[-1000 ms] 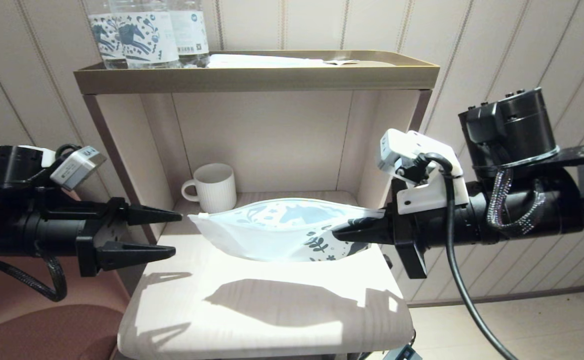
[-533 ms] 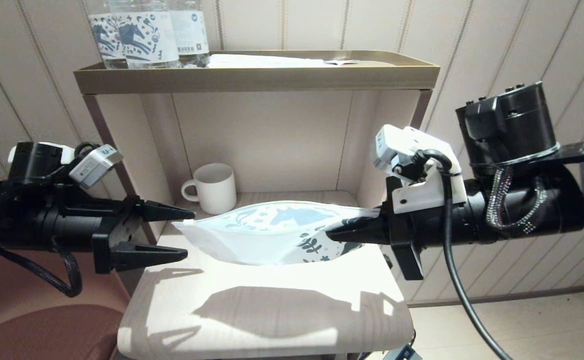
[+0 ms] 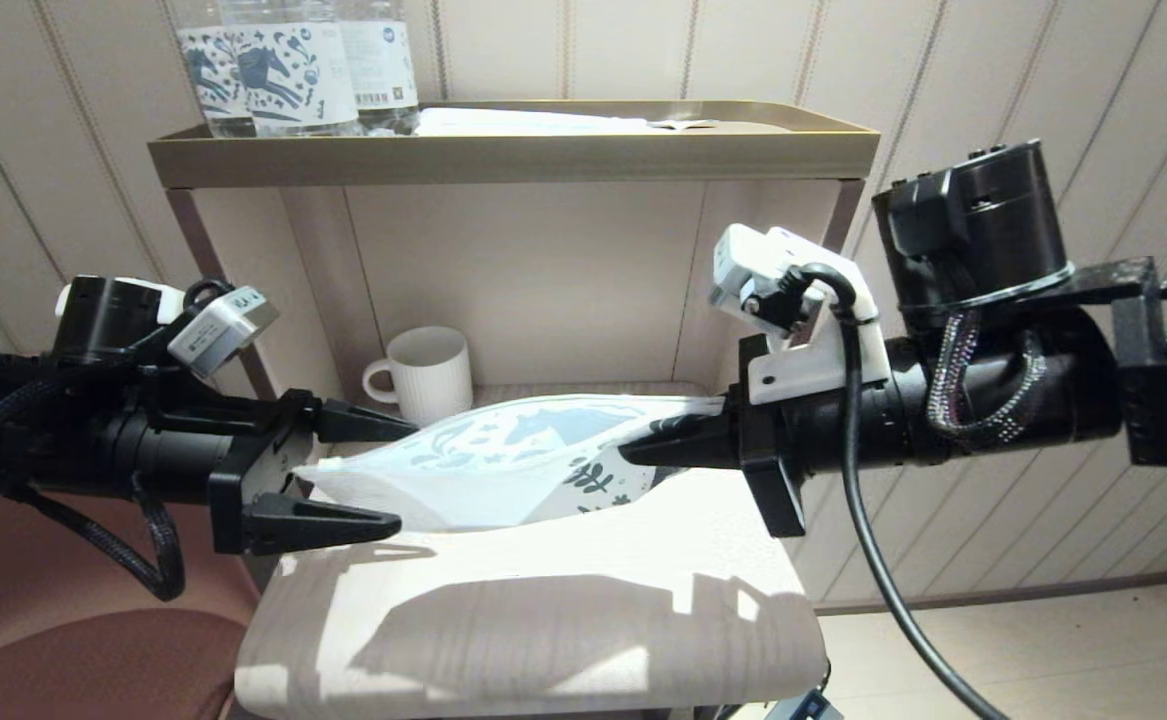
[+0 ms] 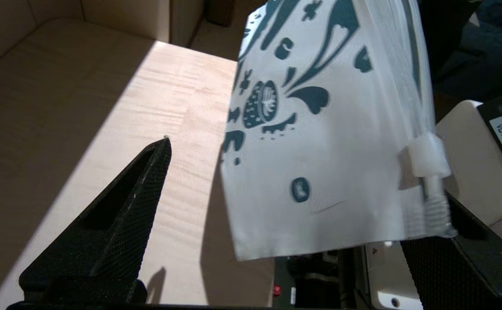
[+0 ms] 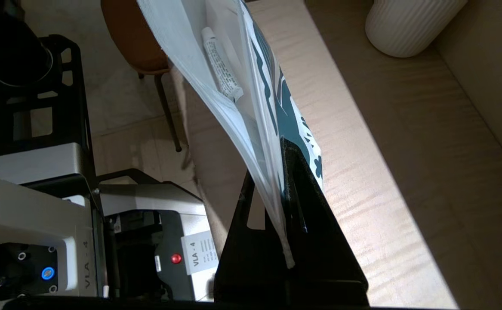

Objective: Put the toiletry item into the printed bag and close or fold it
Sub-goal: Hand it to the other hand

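Observation:
The printed bag (image 3: 503, 465) hangs above the shelf table, a white pouch with dark blue print. My right gripper (image 3: 643, 455) is shut on its printed end, and in the right wrist view the bag (image 5: 276, 107) runs between the closed fingers (image 5: 302, 206). The toiletry item (image 5: 222, 64), a thin white stick packet, lies inside and shows through the bag's open mouth. My left gripper (image 3: 405, 474) is open, and the bag's plain end reaches between its fingers. In the left wrist view the zip slider (image 4: 425, 161) sits close to one finger (image 4: 470, 258), while the other finger (image 4: 117, 232) stands well apart.
A white ribbed mug (image 3: 428, 375) stands at the back of the niche, under the top shelf (image 3: 513, 150). On that shelf are printed water bottles (image 3: 283, 65) and flat white packets (image 3: 543, 122). The light wood tabletop (image 3: 543, 600) lies below the bag, and a brown chair (image 3: 93, 670) stands lower left.
The right gripper has carried the bag leftward. The left gripper has moved right, so the bag's plain end now lies between its open fingers.

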